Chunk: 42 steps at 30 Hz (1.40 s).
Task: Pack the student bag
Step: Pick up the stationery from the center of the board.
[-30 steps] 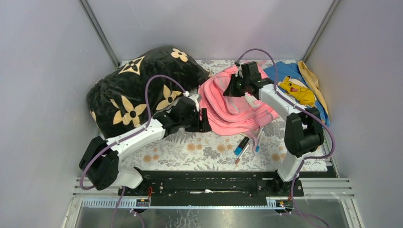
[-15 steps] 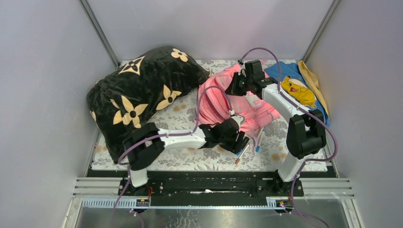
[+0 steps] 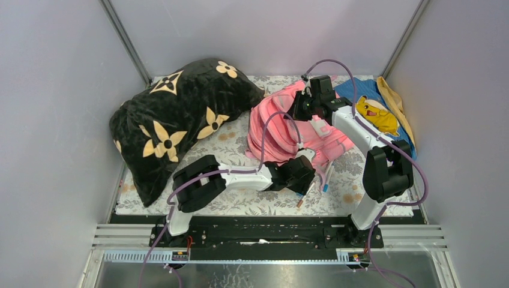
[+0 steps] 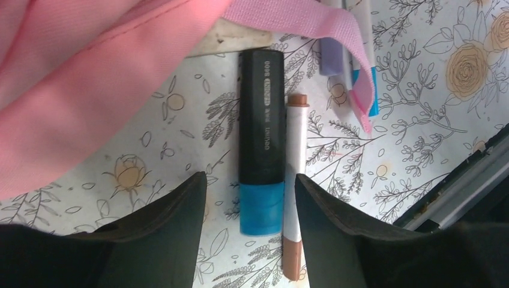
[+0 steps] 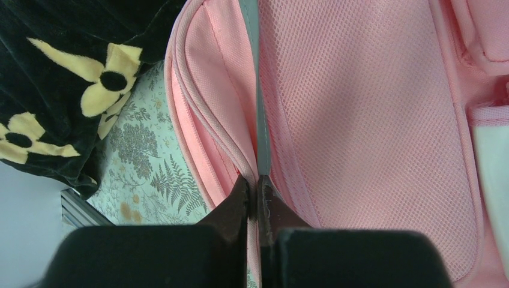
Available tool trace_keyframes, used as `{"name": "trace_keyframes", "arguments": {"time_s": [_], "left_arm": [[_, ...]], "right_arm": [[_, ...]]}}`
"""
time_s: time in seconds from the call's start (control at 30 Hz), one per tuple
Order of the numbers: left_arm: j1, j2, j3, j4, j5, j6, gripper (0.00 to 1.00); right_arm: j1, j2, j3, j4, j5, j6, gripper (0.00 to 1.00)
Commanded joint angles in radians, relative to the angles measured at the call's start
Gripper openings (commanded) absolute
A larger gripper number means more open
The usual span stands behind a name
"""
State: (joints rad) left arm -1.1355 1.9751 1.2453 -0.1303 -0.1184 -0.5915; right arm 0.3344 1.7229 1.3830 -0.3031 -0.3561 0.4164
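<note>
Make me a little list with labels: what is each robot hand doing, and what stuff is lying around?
left gripper: open, one finger on each side of the marker
right gripper: shut on the edge of the bag
marker: black with a blue cap, lying flat next to a pen
bag: pink, lying near the back
pillow: black with tan flowers, on the left
cloth: blue, on the right

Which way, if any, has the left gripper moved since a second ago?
Yes. In the top view the left gripper swung right, away from the black pillow, to the near edge of the student bag.
</note>
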Motion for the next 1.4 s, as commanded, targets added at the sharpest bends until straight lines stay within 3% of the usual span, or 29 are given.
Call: {"name": "trace_keyframes", "arguments": {"time_s": [0.0, 0.13, 0.43, 0.63, 0.97, 1.1, 1.37], "left_arm": [[-0.020, 0.045, 0.056, 0.039, -0.052, 0.025, 0.62], [-0.036, 0.088, 0.092, -0.003, -0.101, 0.042, 0.57], [-0.047, 0.084, 0.059, -0.041, -0.190, 0.062, 0.29], [-0.046, -0.057, -0.031, -0.045, -0.214, 0.081, 0.09], [-0.016, -0.295, -0.126, -0.071, -0.196, 0.110, 0.00], [0.058, -0.333, -0.134, -0.084, -0.140, 0.083, 0.00], [0.364, -0.434, -0.137, -0.015, 0.201, -0.101, 0.00]], "right_arm": [[0.005, -0.068, 0.012, -0.013, -0.029, 0.020, 0.00], [0.004, -0.066, 0.007, -0.013, -0.028, 0.021, 0.00], [0.005, -0.064, 0.007, -0.005, -0.028, 0.027, 0.00], [0.004, -0.065, 0.004, 0.000, -0.032, 0.029, 0.00], [0.005, -0.059, -0.004, 0.018, -0.047, 0.041, 0.00], [0.005, -0.070, -0.008, 0.015, -0.046, 0.043, 0.00], [0.004, -0.108, -0.019, 0.005, -0.022, 0.038, 0.00]]}}
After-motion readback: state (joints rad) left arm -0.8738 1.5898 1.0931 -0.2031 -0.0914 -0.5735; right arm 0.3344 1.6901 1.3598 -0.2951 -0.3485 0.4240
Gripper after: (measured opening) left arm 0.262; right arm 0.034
